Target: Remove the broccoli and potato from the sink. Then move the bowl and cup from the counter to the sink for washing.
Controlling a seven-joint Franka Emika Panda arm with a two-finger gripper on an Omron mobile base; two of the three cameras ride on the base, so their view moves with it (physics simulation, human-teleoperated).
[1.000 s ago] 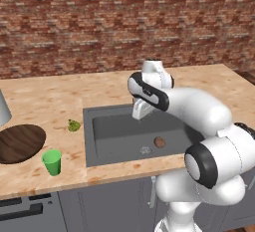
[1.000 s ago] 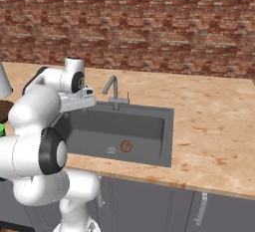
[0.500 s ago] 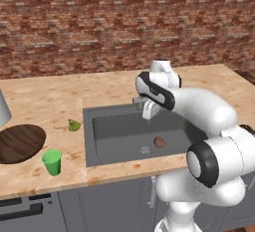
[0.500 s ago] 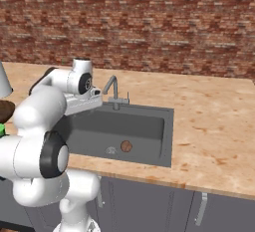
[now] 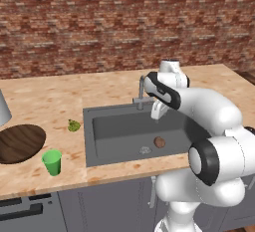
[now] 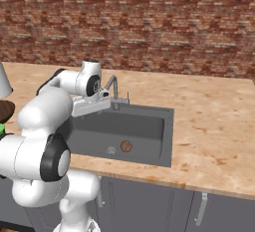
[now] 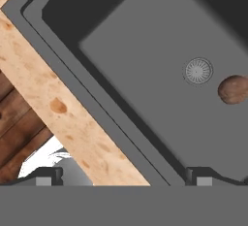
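Brick wall stands behind your beige tabletop [image 5: 60, 94], with one dark sink [image 5: 114, 129] as the landmark. You have one potato [image 5: 159, 142] lying on the sink floor, just beside the single round drain [image 5: 145, 150], on the drain's right in the left base view. One broccoli [image 5: 73, 125] sits on the tabletop just outside the sink's left rim. Further left of the sink you have one wooden bowl [image 5: 20, 142] and, nearer the front edge, one green cup [image 5: 52, 162]; the two stand close together but apart. One grey faucet [image 6: 113, 87] rises at the sink's back rim. Your hand [image 5: 158, 110] hangs over the sink's front edge, well in front of the faucet; its two fingertips [image 7: 48, 175] sit wide apart with nothing between them, and they look down on drain and potato.
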